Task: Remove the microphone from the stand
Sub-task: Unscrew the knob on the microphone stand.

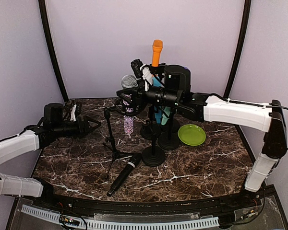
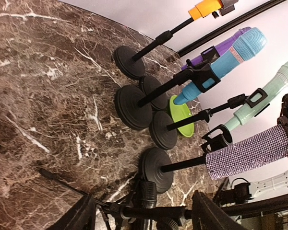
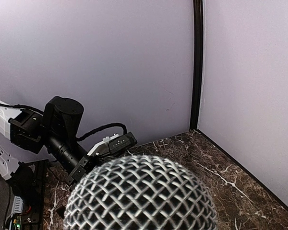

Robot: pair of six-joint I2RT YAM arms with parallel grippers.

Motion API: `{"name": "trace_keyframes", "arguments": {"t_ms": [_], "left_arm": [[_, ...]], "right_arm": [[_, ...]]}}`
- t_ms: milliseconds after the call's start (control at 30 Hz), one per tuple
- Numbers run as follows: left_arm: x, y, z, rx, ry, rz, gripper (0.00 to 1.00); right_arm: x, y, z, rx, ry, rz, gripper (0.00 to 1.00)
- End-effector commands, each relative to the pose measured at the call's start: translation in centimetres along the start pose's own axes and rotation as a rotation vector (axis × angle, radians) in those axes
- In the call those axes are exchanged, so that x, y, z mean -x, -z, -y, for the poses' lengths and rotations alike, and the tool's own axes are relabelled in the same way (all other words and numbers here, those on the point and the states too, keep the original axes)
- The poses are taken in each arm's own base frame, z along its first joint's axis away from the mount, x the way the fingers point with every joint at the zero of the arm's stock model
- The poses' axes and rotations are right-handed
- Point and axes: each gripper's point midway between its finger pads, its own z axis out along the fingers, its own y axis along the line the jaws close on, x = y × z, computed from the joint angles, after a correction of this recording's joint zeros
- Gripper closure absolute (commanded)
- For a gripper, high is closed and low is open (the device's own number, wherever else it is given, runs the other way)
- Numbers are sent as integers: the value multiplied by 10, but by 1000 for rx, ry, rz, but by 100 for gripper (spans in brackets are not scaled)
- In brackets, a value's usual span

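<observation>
The microphone's silver mesh head (image 1: 129, 81) is in the air at the centre back, and my right gripper (image 1: 129, 96) is shut on the body just below it. In the right wrist view that mesh head (image 3: 141, 196) fills the bottom and hides my fingers. A thin black tripod stand (image 1: 108, 134) stands left of centre with nothing in its top. My left gripper (image 1: 93, 126) is open beside it. In the left wrist view the stand's pole (image 2: 153, 211) crosses between my spread fingers (image 2: 81, 215) without touching them.
A black microphone (image 1: 125, 173) lies on the marble in front of the tripod. Round-based stands (image 1: 153, 155) cluster at centre holding orange (image 1: 157, 51), blue (image 2: 230, 57), mint (image 2: 264, 96) and purple (image 2: 249, 153) microphones. A green plate (image 1: 191, 134) sits to their right.
</observation>
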Motion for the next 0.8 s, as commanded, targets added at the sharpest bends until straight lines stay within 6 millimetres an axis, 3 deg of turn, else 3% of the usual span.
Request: {"name": "trace_keyframes", "arguments": {"t_ms": [0,133,300,600,767], "left_arm": [[9,23,-12,180,-230,-1,29],[21,35,14,125,-518,51,29],[-3,38,46,-81,-840,58,29],[-52,20,52,-173,-1138,3,29],[-57,17,53,-177,-1244,57,29]], "right_arm": [[28,12,-10,23,8,79,86],[26,15,-11,53,7,81,85],[28,20,-9,67,12,91,85],[33,24,-9,83,17,98,85],[33,24,-12,99,14,105,85]]}}
